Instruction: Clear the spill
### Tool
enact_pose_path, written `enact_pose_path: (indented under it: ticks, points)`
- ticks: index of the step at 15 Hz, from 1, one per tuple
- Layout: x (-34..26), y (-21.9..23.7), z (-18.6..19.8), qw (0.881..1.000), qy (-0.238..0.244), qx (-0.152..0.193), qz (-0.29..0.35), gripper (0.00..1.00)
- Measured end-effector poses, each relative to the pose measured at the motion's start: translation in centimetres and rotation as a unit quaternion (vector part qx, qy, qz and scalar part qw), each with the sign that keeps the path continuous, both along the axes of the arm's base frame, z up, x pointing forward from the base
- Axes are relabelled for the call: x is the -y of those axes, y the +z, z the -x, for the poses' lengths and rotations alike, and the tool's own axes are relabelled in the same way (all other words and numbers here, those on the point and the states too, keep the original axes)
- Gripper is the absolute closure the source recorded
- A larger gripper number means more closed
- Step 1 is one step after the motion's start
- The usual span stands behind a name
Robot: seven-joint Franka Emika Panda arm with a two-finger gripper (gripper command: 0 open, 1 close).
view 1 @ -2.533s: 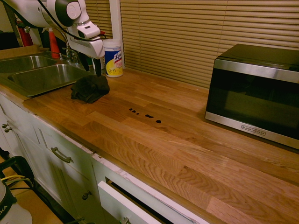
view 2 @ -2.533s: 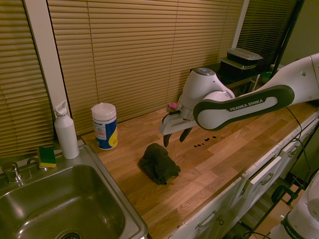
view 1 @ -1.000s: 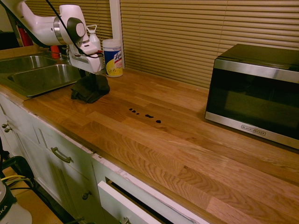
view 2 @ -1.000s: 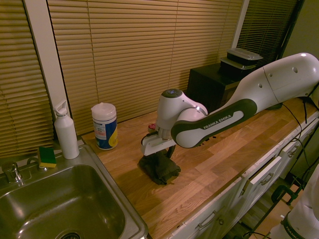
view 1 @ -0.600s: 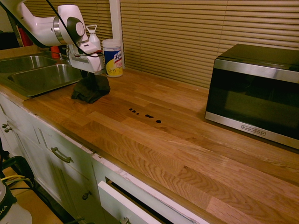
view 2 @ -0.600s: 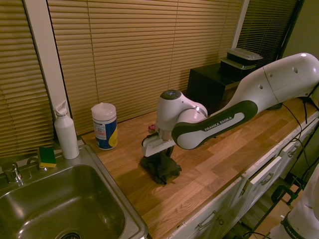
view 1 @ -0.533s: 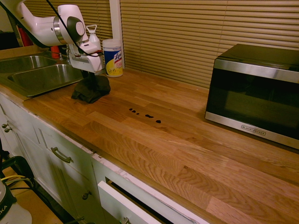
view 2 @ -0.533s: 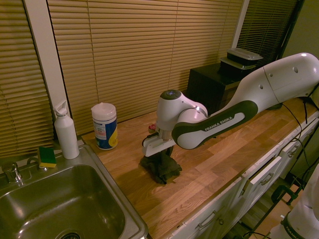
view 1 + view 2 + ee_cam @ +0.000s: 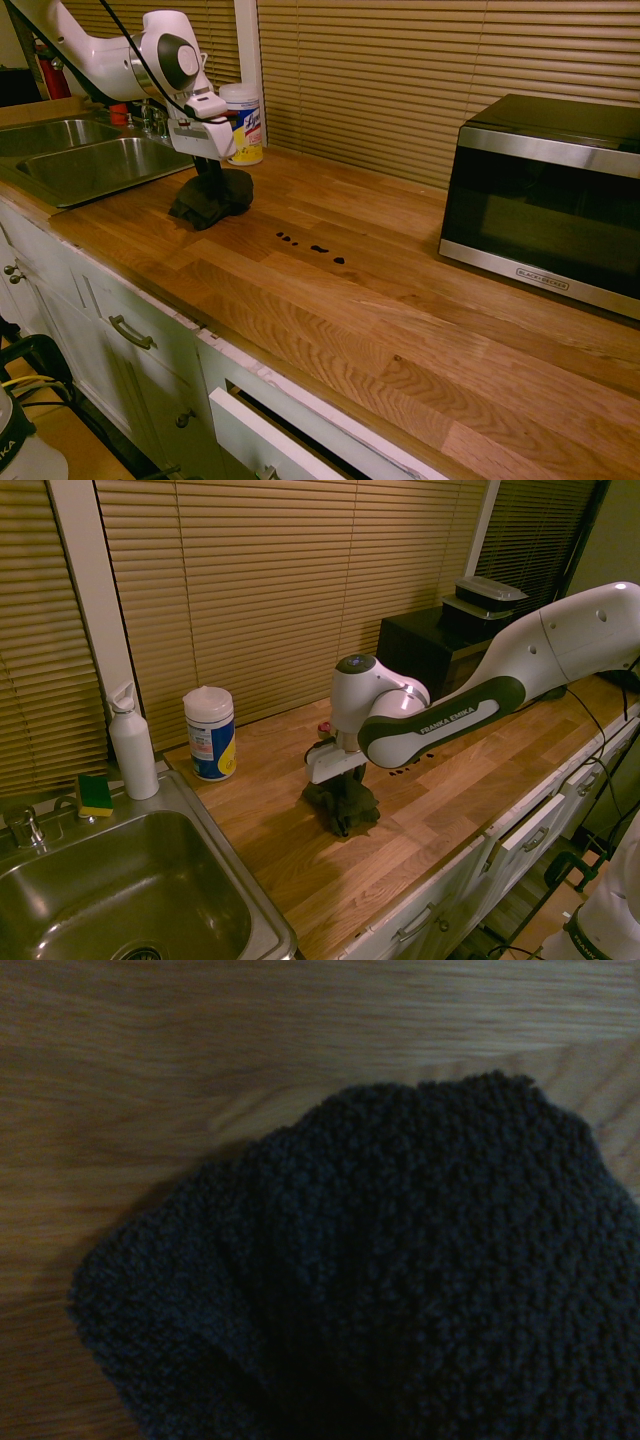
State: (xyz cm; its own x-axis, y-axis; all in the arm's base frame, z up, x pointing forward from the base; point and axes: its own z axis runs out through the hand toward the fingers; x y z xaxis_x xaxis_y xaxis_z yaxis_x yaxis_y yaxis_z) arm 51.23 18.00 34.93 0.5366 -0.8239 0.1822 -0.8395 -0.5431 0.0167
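Because the gripper pinches the dark cloth in a loose bunch, dragging it right across the spill, right of it, may smear the blobs or slip folds free

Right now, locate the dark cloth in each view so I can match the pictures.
First exterior view: left of centre, beside the sink.
Second exterior view: just below centre, under the tool.
Wrist view: the cloth fills the lower middle and right.
Shared landmark: the wooden countertop, seen in all three.
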Motion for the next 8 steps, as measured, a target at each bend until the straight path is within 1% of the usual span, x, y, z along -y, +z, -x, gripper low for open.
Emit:
enact_pose_path:
  ticks: [8]
  points:
    - [9.4,-0.3,0.5,0.998,-0.058,0.016,0.019,1.00]
